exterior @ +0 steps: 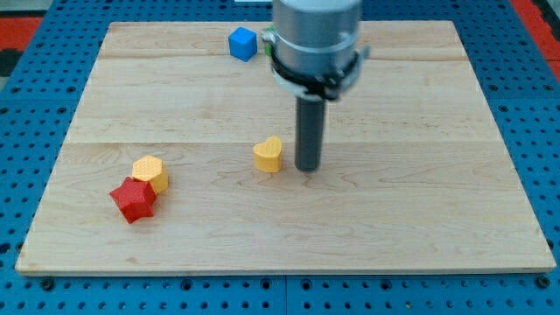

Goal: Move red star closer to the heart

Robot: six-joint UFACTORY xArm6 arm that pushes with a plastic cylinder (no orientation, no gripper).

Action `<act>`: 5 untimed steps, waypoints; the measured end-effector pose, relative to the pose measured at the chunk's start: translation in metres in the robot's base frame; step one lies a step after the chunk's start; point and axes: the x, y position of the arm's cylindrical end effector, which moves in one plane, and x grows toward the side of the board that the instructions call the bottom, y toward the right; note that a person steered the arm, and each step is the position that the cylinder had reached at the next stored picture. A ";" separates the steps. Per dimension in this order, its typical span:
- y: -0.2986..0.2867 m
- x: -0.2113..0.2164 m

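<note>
The arm hangs over the upper middle of the desk (411,210), a pale wooden board lying on a blue perforated base (26,70). Its grey cylindrical body fills the view's top centre, and from it a straight dark rod runs down to my tip (307,168), which meets the wood near the board's centre. The arm carries no jaws at all, so there is nothing to be apart, together or clamped; only the rod's end touches the surface. Just to the view's left of the tip sits the yellow heart (269,154), near the tip but apart from it, with a thin strip of bare wood between the two. The red star (133,199) lies well away, toward the view's lower left part of the board, so the tip stands between neither block and is far from the star. A yellow hexagonal block (150,172) sits just above and to the right of the red star, and the two appear to touch. A blue cube (242,43) rests close to the board's top edge, left of the arm's body and apart from the other blocks.
</note>
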 end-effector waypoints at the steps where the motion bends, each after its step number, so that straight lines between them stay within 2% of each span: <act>1: -0.024 0.064; 2: -0.119 0.101; 3: -0.194 0.102; 5: -0.212 0.044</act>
